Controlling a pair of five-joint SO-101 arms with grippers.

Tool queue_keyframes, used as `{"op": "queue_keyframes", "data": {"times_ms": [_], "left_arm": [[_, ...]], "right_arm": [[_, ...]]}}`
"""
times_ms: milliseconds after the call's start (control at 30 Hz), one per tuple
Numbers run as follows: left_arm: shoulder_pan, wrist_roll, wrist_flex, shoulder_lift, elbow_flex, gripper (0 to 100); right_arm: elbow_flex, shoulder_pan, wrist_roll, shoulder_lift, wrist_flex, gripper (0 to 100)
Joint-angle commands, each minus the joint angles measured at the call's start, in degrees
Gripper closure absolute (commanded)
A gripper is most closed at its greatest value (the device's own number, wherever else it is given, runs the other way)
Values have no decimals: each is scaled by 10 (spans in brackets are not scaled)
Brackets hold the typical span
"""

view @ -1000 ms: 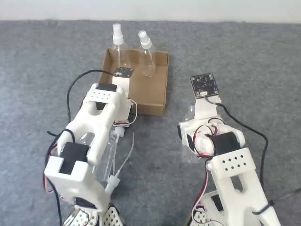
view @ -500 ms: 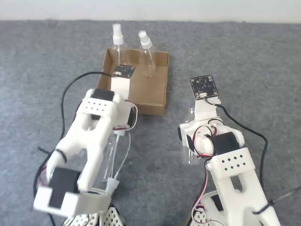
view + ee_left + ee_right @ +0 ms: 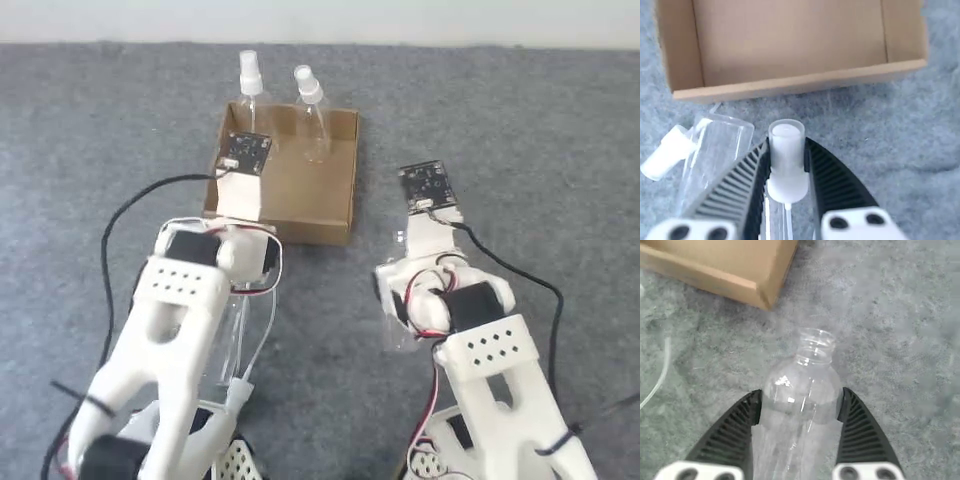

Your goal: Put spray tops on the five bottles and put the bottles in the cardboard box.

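My left gripper (image 3: 786, 145) is shut on a white spray top (image 3: 786, 160) whose tube hangs down, just short of the front wall of the cardboard box (image 3: 790, 86). Beside it lies a clear bottle (image 3: 715, 145) with a loose white spray top next to it. My right gripper (image 3: 800, 395) is shut on a clear bottle (image 3: 801, 382) with an open neck, held over the grey carpet near the box corner (image 3: 767, 287). In the high view two capped bottles (image 3: 250, 95) (image 3: 313, 115) stand at the far side of the box (image 3: 340, 215).
A clear bottle (image 3: 235, 330) and a loose spray top with its tube (image 3: 240, 388) lie on the carpet beside the left arm. A thin tube (image 3: 657, 375) curves near the right gripper. Black cables trail from both arms. Open carpet lies right of the box.
The left arm has lifted the spray top higher above the carpet. The right arm, with its bottle, has shifted slightly left.
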Motion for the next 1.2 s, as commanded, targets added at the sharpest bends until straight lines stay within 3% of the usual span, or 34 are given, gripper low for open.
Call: {"op": "queue_keyframes", "data": {"times_ms": [0,267,467,833,1167], "left_arm": [[-4,2,-35,-91,26,978],[-6,4,-44,-194,76,978],[-55,11,-45,-261,93,978],[-78,33,-72,-391,155,978],[-78,33,-72,-513,204,978]], "right_arm": [[-7,-22,10,-25,-18,961],[-8,-27,10,-25,-17,958],[11,-70,10,-26,-24,961],[31,-73,10,-28,-62,992],[129,-73,10,-199,-106,992]]}}
